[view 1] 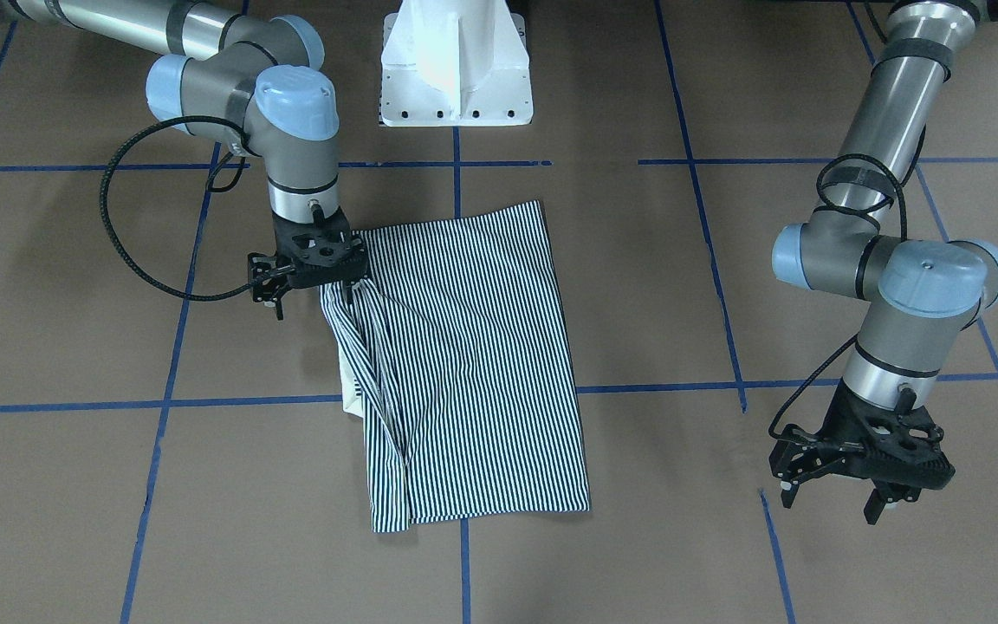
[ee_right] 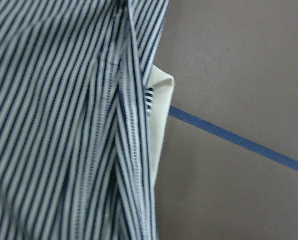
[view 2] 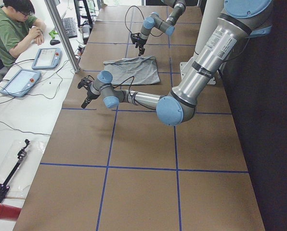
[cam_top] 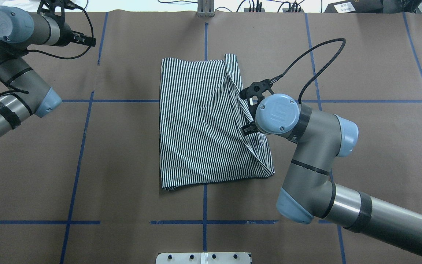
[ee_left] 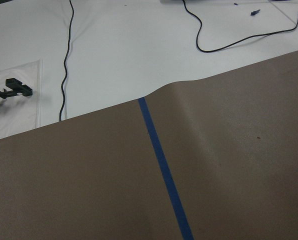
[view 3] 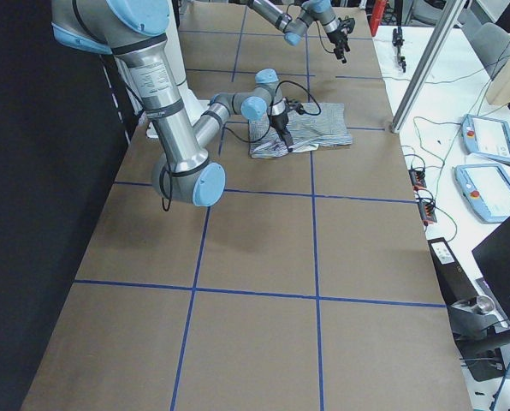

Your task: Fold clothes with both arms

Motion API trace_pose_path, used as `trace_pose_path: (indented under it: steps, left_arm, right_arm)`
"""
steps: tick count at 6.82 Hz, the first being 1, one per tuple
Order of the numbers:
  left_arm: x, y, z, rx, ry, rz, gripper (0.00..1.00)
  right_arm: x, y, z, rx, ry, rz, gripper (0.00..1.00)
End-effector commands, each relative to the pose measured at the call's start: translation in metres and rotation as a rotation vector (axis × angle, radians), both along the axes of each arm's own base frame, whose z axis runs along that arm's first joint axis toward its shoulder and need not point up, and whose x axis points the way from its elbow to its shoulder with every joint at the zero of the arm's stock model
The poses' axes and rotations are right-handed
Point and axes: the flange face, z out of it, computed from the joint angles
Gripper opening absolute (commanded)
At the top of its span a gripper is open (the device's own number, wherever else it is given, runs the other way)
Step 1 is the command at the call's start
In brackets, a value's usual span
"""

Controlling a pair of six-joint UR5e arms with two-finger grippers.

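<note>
The striped polo shirt [view 1: 482, 364] lies folded into a tall rectangle at the middle of the brown table [view 1: 724, 537]. A cream collar corner [ee_right: 161, 115] pokes out from under its folded side edge. My right gripper [view 1: 345, 284] is at that edge near the robot-side corner, open over fabric that rises in a ridge towards it. In the overhead view the right wrist [cam_top: 277, 113] covers the fingers. My left gripper [view 1: 832, 501] hovers open over bare table far from the shirt [cam_top: 200, 121], with nothing between its fingers.
The white pedestal base [view 1: 456, 69] stands behind the shirt. Blue tape lines [view 1: 464, 555] cross the table. Beyond the far edge [ee_left: 154, 92] is a white surface with cables. A person [view 2: 11, 29] sits at the side bench with two tablets [view 2: 47, 57].
</note>
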Motion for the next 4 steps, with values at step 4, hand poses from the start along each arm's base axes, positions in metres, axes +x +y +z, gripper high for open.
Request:
trace_pose_path:
  steps: [4]
  left_arm:
    - [0.0,0.001,0.001,-0.004,0.003,0.007,1.0]
  right_arm:
    - [-0.047,0.061,-0.008,-0.022,-0.019,-0.07,0.45]
